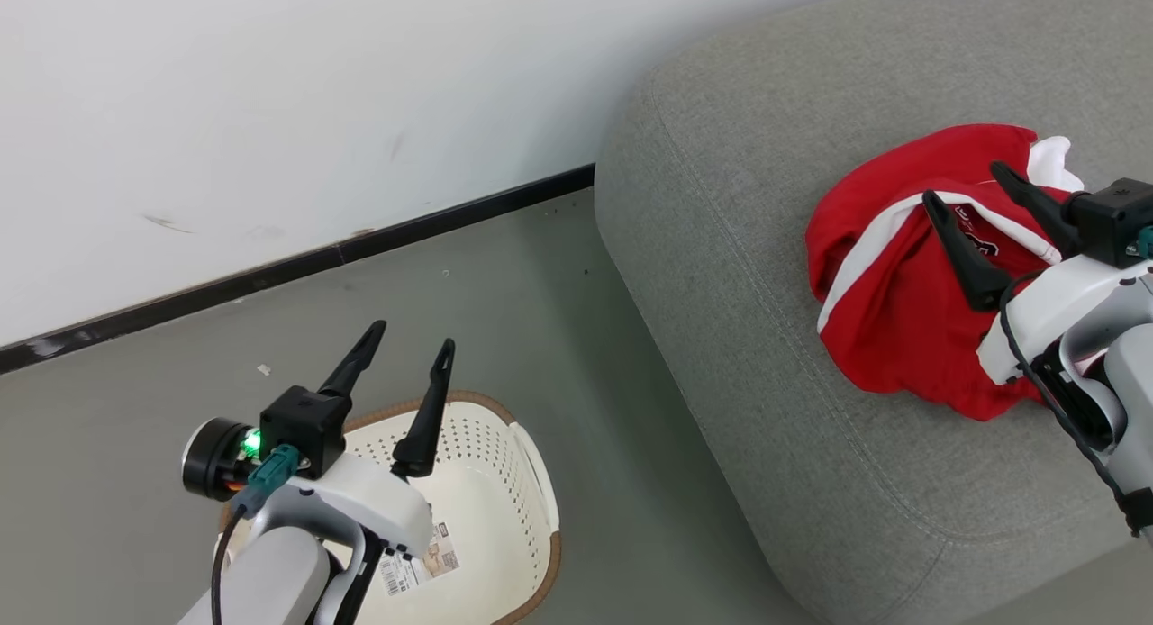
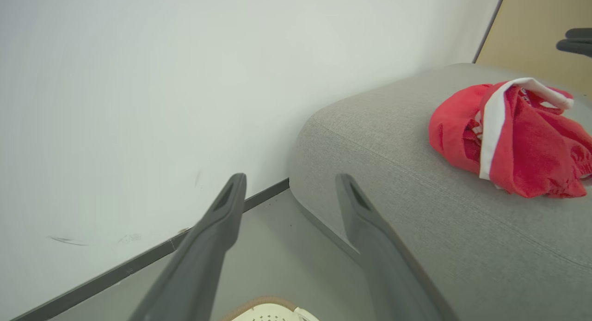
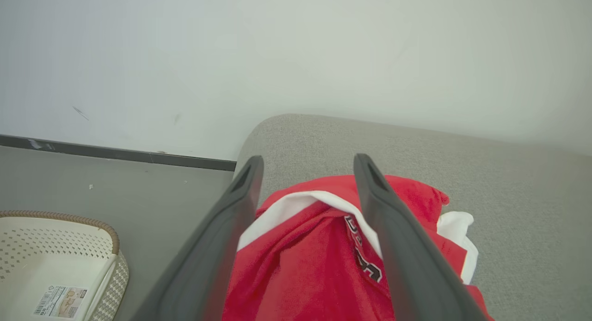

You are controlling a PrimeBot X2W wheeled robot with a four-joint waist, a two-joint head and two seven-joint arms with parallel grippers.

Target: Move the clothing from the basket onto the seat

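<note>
The red clothing [image 1: 910, 301] with white stripes lies in a crumpled heap on the grey seat [image 1: 739, 274], also seen from the left wrist as clothing [image 2: 513, 140] on the seat [image 2: 416, 210]. My right gripper [image 1: 964, 185] hovers just above the heap, open and holding nothing; its fingers [image 3: 402, 237] frame the clothing [image 3: 305, 265]. The cream basket [image 1: 504, 481] stands on the floor at lower left, its floor bare with a label. My left gripper [image 1: 410, 337] stands open above the basket's far rim.
A white wall with a dark skirting strip [image 1: 297, 265] runs behind the grey floor [image 1: 585, 409]. A strip of floor separates the basket [image 3: 55, 261] from the seat [image 3: 508, 187]. A tan panel [image 2: 532, 29] shows beyond the seat in the left wrist view.
</note>
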